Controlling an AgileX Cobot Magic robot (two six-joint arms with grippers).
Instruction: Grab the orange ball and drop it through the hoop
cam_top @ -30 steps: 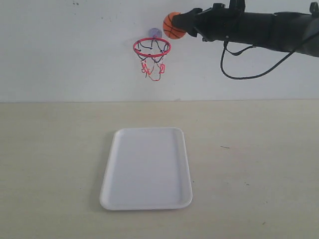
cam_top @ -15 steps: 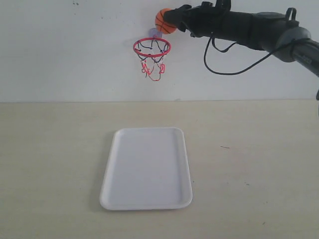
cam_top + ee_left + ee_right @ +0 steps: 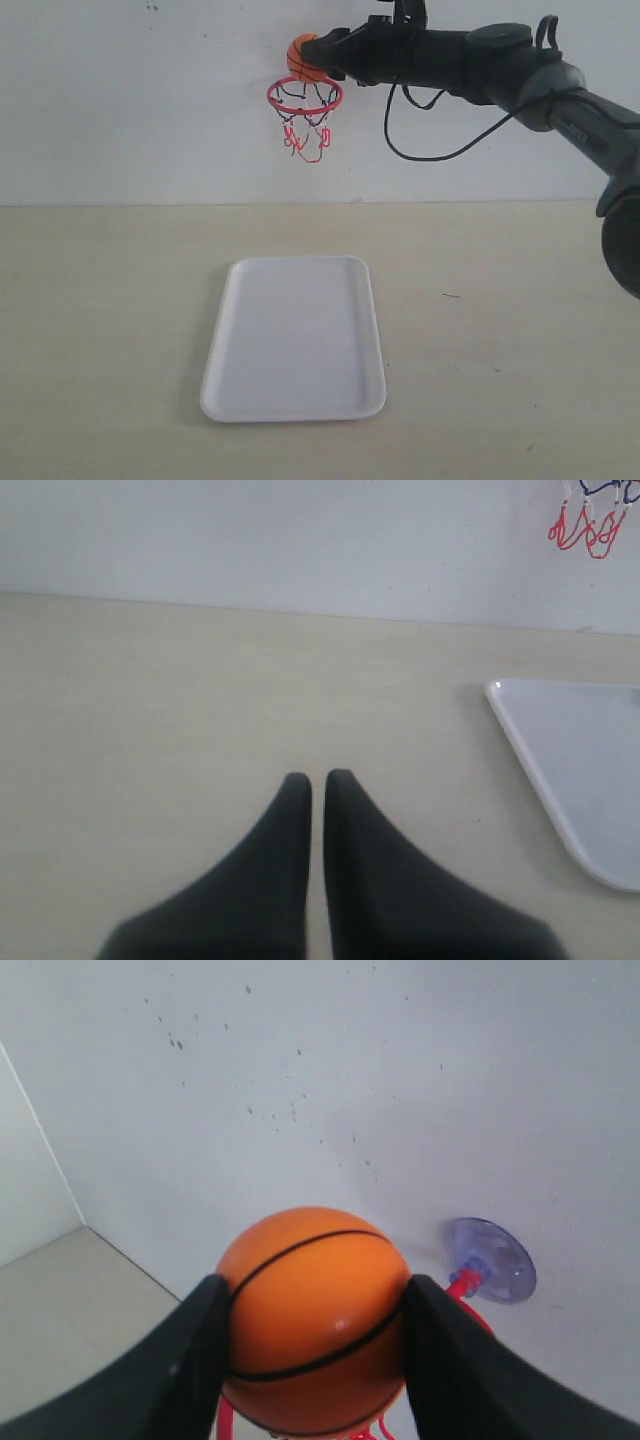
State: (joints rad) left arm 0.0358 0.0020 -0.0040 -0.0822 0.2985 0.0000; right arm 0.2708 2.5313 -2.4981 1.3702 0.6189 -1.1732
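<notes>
The orange ball [image 3: 303, 58] with black seams is held just above the red ring of the hoop [image 3: 304, 96], which hangs on the white wall. My right gripper [image 3: 312, 58] is shut on the ball and reaches in from the right. In the right wrist view the ball [image 3: 314, 1315] fills the space between both black fingers, with the clear suction cup [image 3: 490, 1260] beside it and bits of red ring below. My left gripper [image 3: 317, 777] hovers low over the table, shut with nothing in it; the net [image 3: 590, 525] shows far off.
A white tray [image 3: 294, 337] lies on the beige table below the hoop; its corner [image 3: 570, 770] shows in the left wrist view. A black cable [image 3: 430, 150] loops under the right arm.
My right gripper has carried the ball leftward from beside the hoop to directly above the ring. The left gripper and tray are unchanged.
</notes>
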